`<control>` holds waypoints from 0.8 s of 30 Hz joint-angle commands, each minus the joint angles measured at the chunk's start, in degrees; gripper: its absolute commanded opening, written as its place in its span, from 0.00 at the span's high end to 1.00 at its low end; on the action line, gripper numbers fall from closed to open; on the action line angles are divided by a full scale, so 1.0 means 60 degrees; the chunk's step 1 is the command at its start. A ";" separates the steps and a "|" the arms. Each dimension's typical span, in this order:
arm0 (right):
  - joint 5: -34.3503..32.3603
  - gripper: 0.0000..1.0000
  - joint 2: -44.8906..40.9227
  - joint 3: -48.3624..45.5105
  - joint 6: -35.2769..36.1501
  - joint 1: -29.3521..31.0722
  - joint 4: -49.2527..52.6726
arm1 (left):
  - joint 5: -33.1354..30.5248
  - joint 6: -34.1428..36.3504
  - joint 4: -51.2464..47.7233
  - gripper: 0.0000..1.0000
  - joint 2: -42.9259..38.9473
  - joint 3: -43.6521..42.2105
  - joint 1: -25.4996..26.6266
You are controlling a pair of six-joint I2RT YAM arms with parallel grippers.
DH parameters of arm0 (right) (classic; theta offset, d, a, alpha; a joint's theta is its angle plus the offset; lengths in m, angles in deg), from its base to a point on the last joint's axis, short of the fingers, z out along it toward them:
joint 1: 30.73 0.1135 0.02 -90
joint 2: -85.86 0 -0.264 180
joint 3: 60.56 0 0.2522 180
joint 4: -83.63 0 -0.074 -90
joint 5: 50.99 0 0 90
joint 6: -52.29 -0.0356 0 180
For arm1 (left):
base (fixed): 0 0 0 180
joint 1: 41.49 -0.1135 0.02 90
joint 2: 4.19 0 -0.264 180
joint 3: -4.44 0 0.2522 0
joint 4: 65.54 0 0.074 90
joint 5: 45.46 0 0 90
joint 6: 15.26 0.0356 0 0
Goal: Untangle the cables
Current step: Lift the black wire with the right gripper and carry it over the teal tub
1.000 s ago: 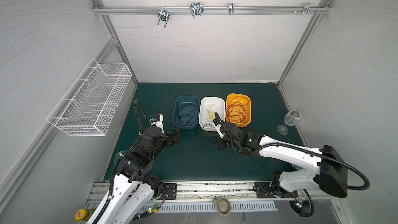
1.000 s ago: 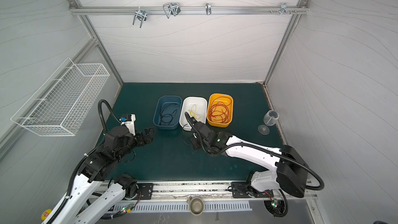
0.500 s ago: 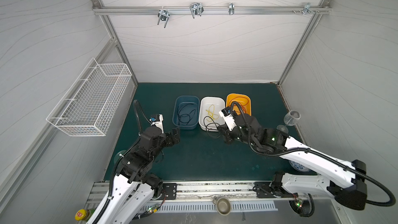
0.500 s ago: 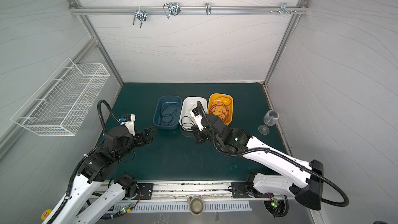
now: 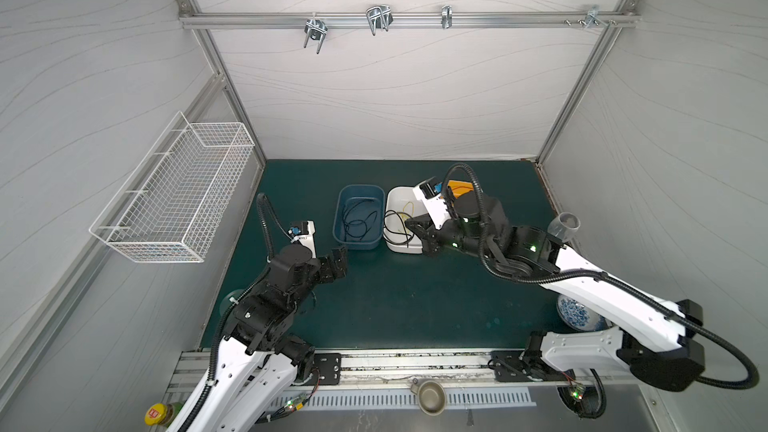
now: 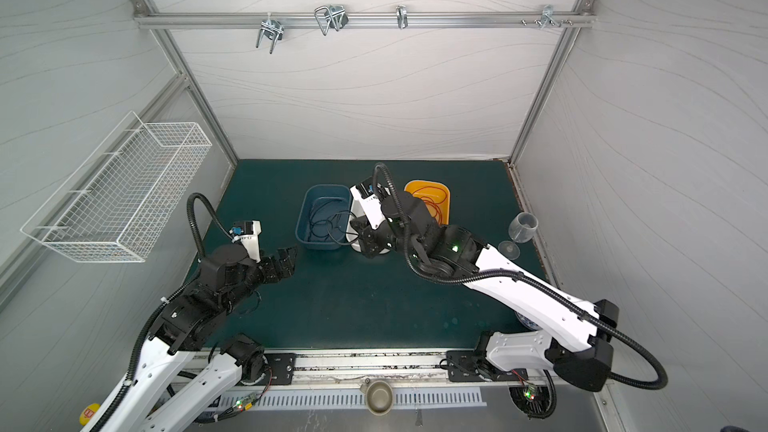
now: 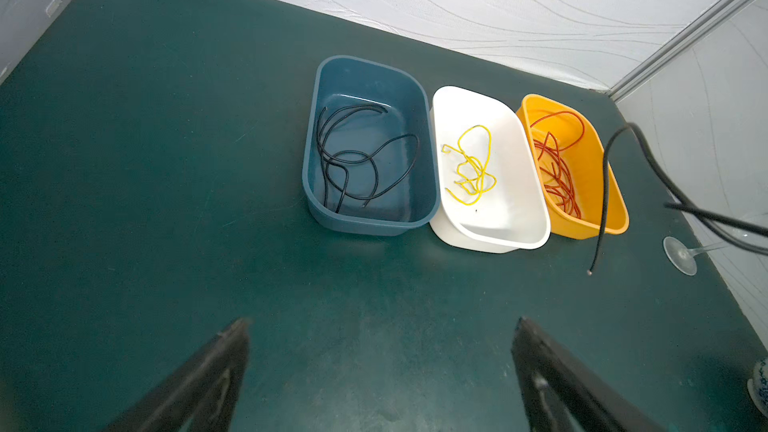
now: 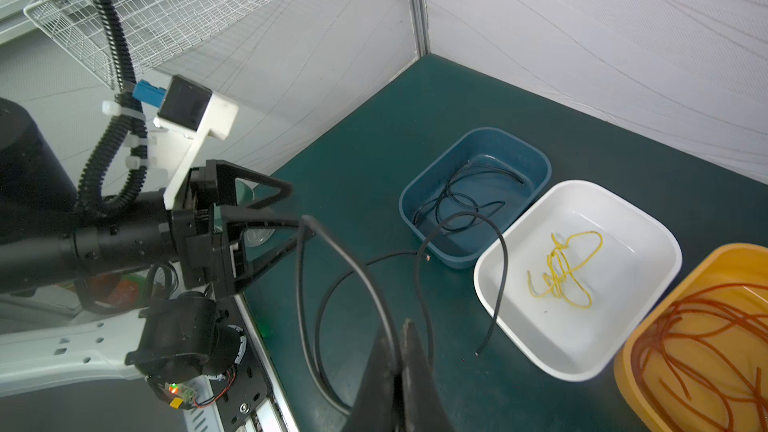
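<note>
My right gripper [image 8: 402, 326] is shut on a thin black cable [image 8: 345, 259]. It holds the cable above the mat in front of the white bin [image 7: 490, 243], and the cable's loops and a loose end hang down [image 5: 395, 226]. More black cables [image 7: 353, 155] lie in the blue bin [image 7: 316, 201]. A yellow cable [image 7: 473, 168] lies in the white bin. Red cables [image 7: 557, 176] fill the orange bin [image 7: 615, 218]. My left gripper [image 7: 382, 322] is open over bare mat, left of the blue bin [image 5: 338, 261], and holds nothing.
The three bins stand side by side at mid-table. A tipped wine glass [image 5: 563, 224] and a blue-and-white bowl [image 5: 575, 313] sit by the right wall. A wire basket [image 5: 174, 193] hangs on the left wall. A metal cup [image 5: 430, 394] sits at the front rail.
The right arm has risen and its wrist has swung back over the bins, lifting the black cable off the mat. The left arm has not moved.
</note>
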State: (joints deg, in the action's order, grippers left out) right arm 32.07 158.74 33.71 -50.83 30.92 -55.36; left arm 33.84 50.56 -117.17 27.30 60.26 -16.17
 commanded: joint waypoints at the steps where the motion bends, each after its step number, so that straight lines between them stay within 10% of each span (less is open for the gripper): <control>1: 0.0284 1.00 0.0698 0.0713 0.0407 0.0017 0.0103 | -0.0118 0.0090 0.0362 0.01 -0.0091 0.0065 0.0072; 24: 0.3778 1.00 0.7483 0.5746 -0.0917 -0.2267 0.0165 | -0.0420 0.0156 0.0378 0.02 -0.0139 0.0076 0.0123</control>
State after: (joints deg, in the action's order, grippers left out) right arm 51.50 199.72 64.88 -55.09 18.24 -55.50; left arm 32.53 50.73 -117.17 26.71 60.26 -15.82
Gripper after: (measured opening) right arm 0.057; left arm 0.982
